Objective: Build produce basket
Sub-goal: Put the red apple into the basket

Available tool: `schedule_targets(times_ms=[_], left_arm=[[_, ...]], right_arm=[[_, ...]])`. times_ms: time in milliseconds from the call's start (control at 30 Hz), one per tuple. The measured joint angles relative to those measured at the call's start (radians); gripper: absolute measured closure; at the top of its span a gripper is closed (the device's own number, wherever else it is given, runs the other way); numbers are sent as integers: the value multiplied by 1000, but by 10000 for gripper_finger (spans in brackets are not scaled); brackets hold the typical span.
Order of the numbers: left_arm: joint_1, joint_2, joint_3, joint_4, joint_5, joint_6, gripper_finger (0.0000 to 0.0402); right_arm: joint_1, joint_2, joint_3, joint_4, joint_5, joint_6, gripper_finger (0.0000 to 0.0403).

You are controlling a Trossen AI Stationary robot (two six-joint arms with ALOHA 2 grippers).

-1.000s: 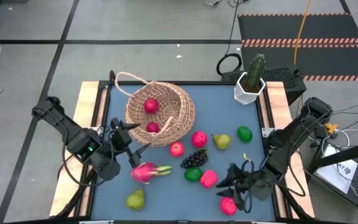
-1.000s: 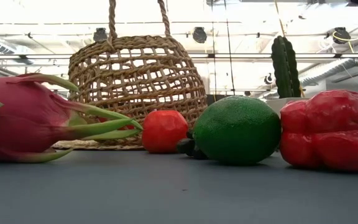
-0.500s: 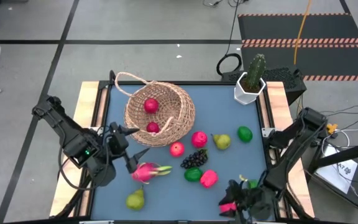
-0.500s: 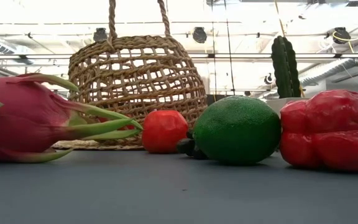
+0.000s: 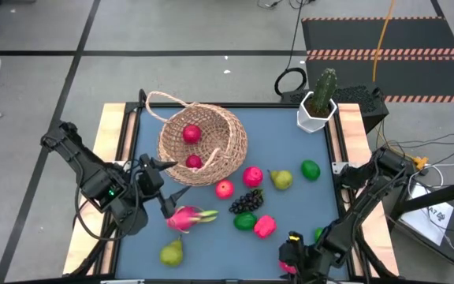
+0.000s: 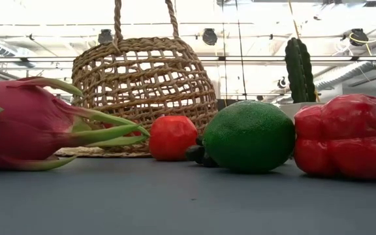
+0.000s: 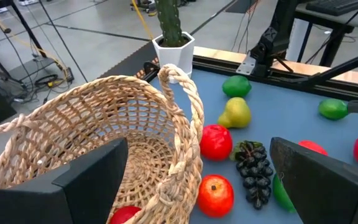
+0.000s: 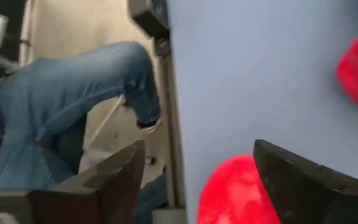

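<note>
Your round tan woven wicker basket (image 5: 202, 144) stands upright on the blue table (image 5: 290, 142), two red fruits inside, smooth plastic produce (image 5: 252, 201) scattered beside it; your right tool (image 5: 293, 260), fingers apart over a red fruit (image 8: 235, 193), has drawn back to the table's near edge; left tool (image 5: 166, 185) gapes by the basket.

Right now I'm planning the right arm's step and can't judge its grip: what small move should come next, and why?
Probably bring the right gripper down around the red fruit and close. Its fingers stand apart with the fruit between them at the table's near edge, not yet clamped. The basket holds two red fruits already; the left gripper waits open beside it.
</note>
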Motion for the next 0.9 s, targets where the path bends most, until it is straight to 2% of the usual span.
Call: schedule_targets(times_ms=[200,333,667,767,900], left_arm=[[0,0,0,3,0,1,11],[0,0,0,3,0,2,11],[7,0,0,8,0,11,11],[12,0,0,8,0,11,11],[13,0,0,8,0,11,11]], right_arm=[[-14,-1,0,-64,-30,-28,40],[-15,-1,0,-146,-61,31,18],[-17,-1,0,-205,-134,265,3],[-25,-1,0,-265,-134,272,3],[-44,-1,0,-320,-134,190,3]])
